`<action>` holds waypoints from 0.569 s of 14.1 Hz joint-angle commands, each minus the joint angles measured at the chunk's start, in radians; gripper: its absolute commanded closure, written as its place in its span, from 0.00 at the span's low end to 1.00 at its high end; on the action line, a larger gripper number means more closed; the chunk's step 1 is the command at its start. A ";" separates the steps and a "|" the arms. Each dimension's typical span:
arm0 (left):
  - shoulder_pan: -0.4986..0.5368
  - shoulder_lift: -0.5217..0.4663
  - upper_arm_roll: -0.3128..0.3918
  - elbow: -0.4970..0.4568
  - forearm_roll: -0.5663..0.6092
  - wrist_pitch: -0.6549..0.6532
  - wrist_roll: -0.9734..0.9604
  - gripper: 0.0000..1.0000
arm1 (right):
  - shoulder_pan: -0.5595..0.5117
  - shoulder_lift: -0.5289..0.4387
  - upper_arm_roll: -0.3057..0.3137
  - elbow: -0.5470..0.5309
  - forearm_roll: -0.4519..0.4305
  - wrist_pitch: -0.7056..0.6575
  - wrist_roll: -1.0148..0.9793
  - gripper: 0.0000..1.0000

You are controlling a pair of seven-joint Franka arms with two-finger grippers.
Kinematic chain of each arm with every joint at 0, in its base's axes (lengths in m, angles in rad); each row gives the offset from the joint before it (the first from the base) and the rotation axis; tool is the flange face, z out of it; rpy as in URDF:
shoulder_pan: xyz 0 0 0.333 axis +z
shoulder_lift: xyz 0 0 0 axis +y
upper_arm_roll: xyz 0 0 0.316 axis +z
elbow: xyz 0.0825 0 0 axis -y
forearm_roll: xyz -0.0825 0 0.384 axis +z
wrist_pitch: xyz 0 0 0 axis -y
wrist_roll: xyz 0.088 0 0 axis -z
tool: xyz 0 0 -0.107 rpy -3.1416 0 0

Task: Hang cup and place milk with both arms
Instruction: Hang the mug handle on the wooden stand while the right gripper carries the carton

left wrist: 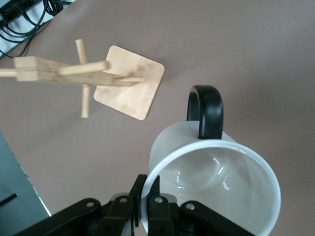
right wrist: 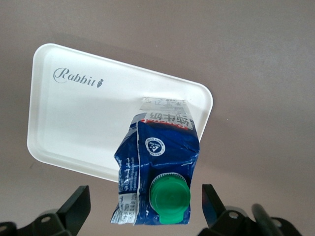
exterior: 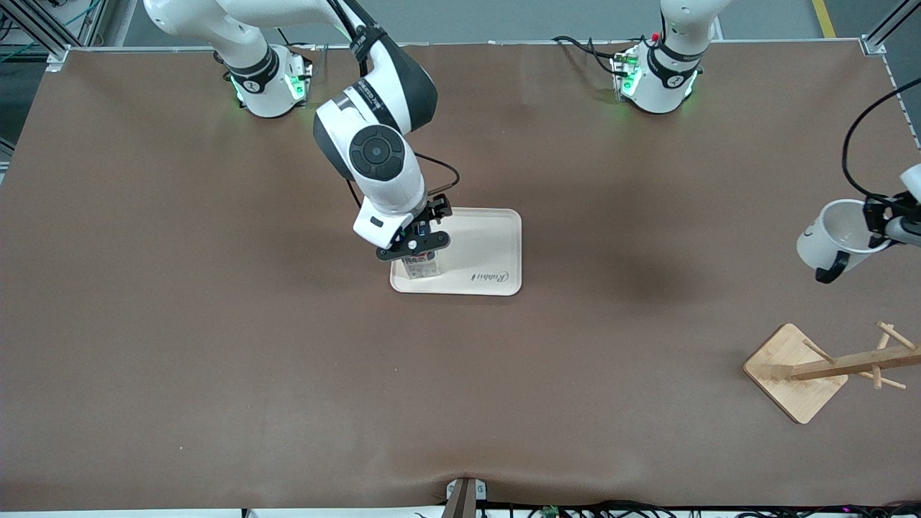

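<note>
The milk (exterior: pixel 421 266), a dark blue carton with a green cap, stands upright on the white tray (exterior: pixel 489 237), at the corner nearest the front camera toward the right arm's end. My right gripper (exterior: pixel 414 244) is open just above it. In the right wrist view its fingers (right wrist: pixel 76 204) stand apart on either side of the milk (right wrist: pixel 157 172), touching neither side. My left gripper (exterior: pixel 881 219) is shut on the rim of the white cup (exterior: pixel 835 237) and holds it tilted in the air, black handle down. In the left wrist view the fingers (left wrist: pixel 140 189) pinch the cup (left wrist: pixel 211 182) at its wall.
A wooden cup rack (exterior: pixel 849 363) with pegs stands on a square base (exterior: pixel 784 374) at the left arm's end, near the front camera. It also shows in the left wrist view (left wrist: pixel 74 73). The tray (right wrist: pixel 74 123) bears the word Rabbit.
</note>
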 commanded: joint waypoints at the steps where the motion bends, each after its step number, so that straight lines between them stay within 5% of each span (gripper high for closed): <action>1: 0.032 0.090 -0.012 0.090 -0.011 0.010 0.063 1.00 | 0.020 0.011 -0.011 0.000 -0.032 0.001 0.005 0.00; 5: 0.035 0.176 -0.012 0.142 -0.004 0.025 0.069 1.00 | 0.026 0.021 -0.011 -0.013 -0.034 0.031 0.008 0.00; 7: 0.034 0.205 -0.011 0.177 0.000 0.030 0.086 1.00 | 0.037 0.024 -0.011 -0.015 -0.034 0.040 0.006 0.24; 8: 0.034 0.220 -0.011 0.198 0.000 0.030 0.087 1.00 | 0.037 0.025 -0.011 -0.015 -0.034 0.040 0.003 0.54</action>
